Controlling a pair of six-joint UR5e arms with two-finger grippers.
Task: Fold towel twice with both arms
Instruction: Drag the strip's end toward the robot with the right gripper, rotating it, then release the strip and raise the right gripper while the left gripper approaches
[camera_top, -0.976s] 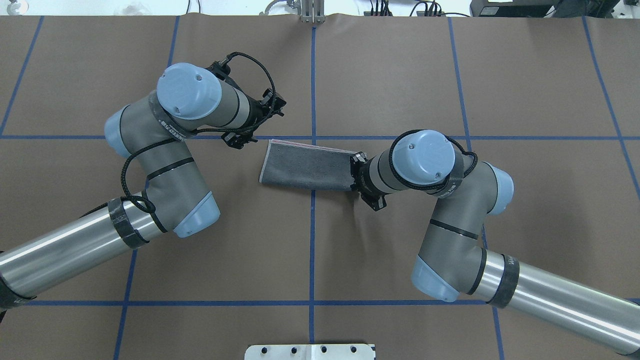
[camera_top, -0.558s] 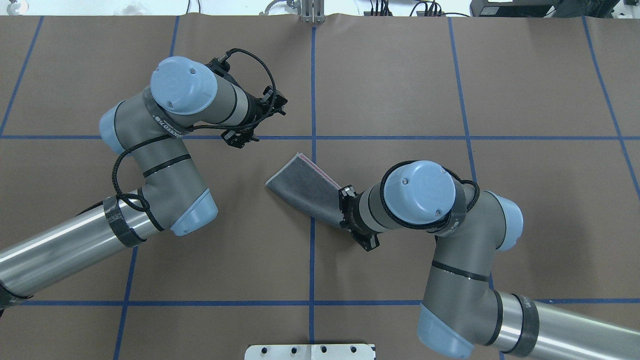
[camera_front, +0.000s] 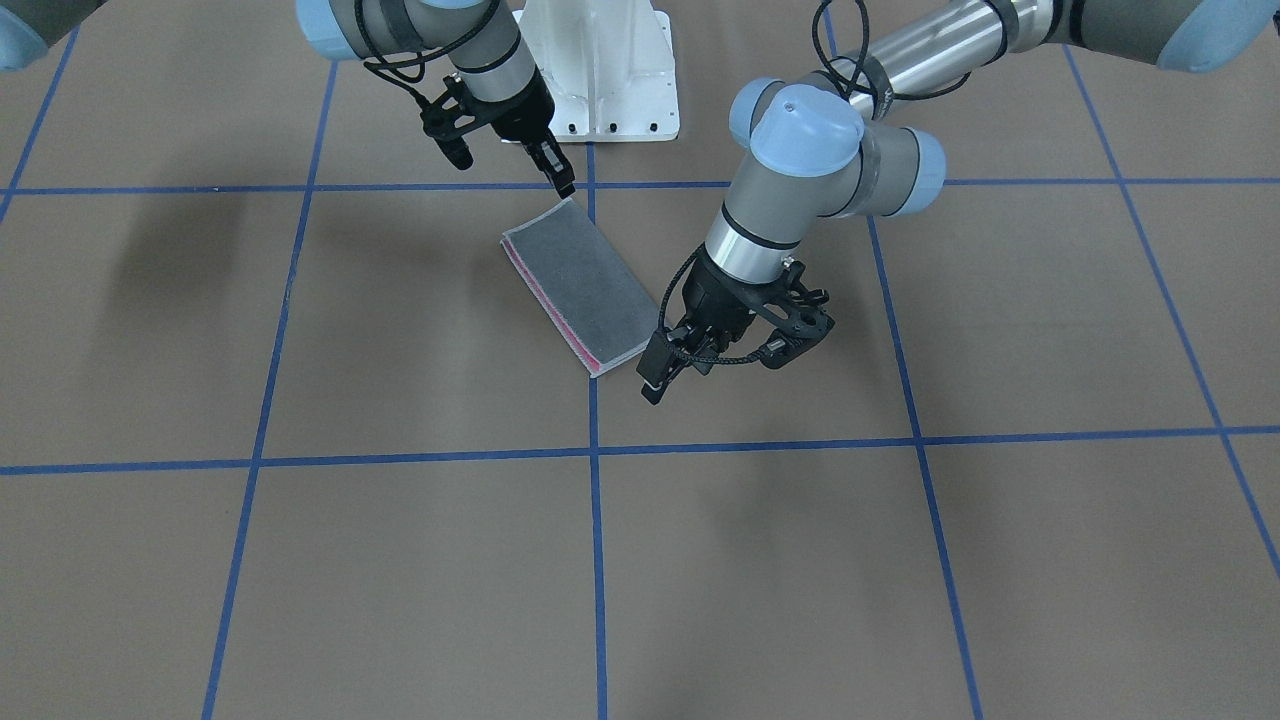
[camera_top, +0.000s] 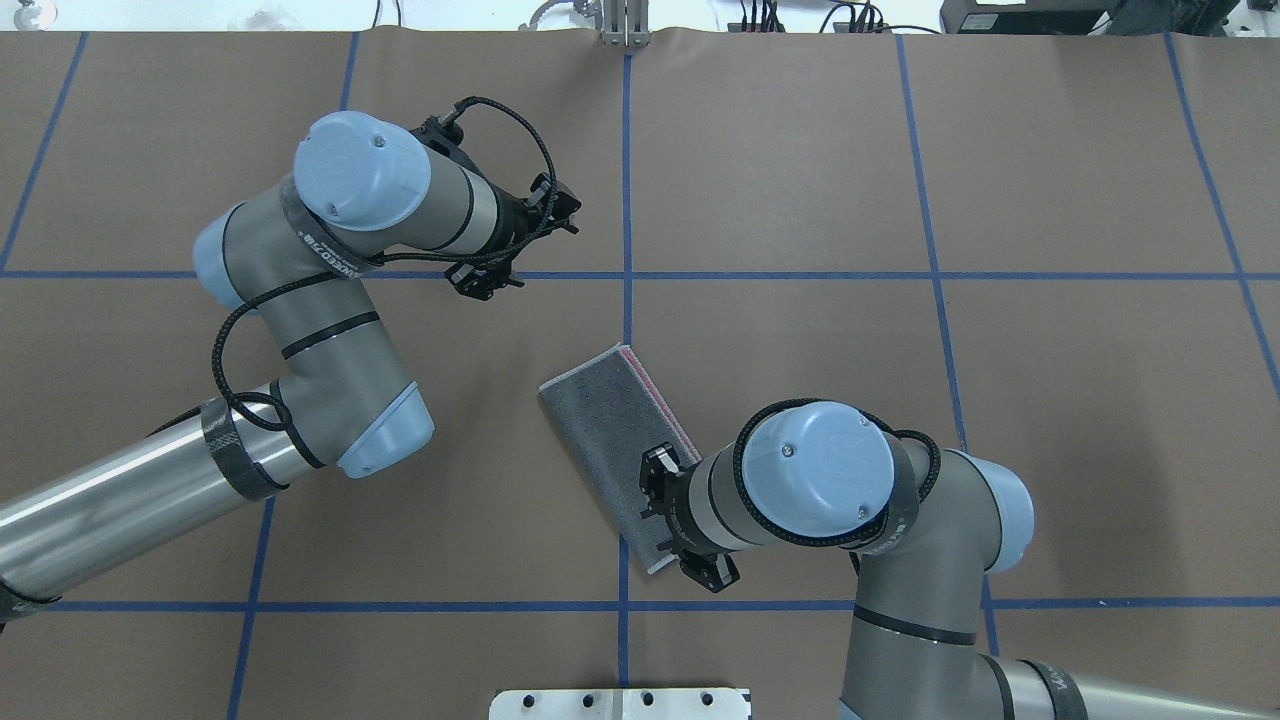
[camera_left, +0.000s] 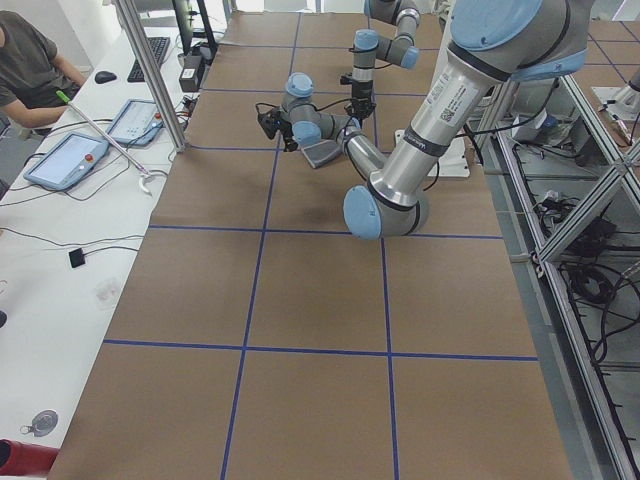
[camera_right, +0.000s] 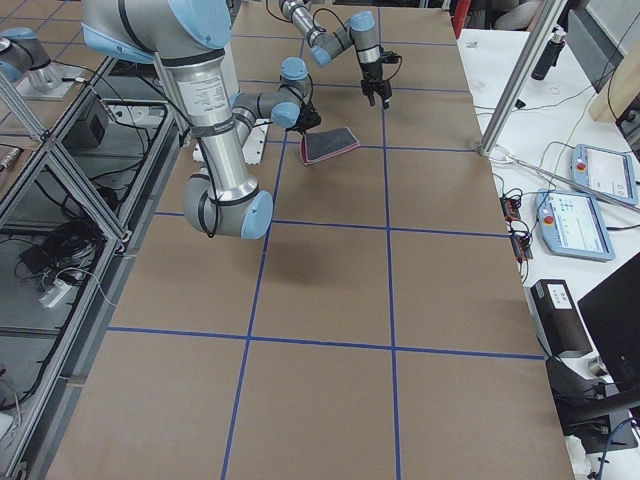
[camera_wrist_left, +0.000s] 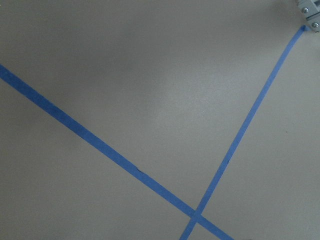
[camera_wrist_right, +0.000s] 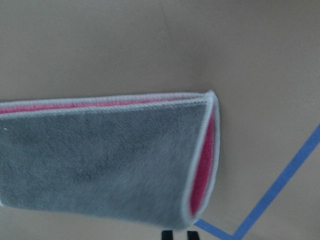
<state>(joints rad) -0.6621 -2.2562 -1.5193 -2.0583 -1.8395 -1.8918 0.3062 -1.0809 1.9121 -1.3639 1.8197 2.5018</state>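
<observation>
Towel, folded once, grey out, lies slantwise mid-table; right gripper pinches its near corner, fingers almost together; left gripper hovers near the far end, empty, wide open

grey-pink towel, brown table, blue gridlines

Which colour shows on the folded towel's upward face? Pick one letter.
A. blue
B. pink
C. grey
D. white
C: the towel is folded with its grey face up, and pink shows only as a thin line along its open edges.
</observation>
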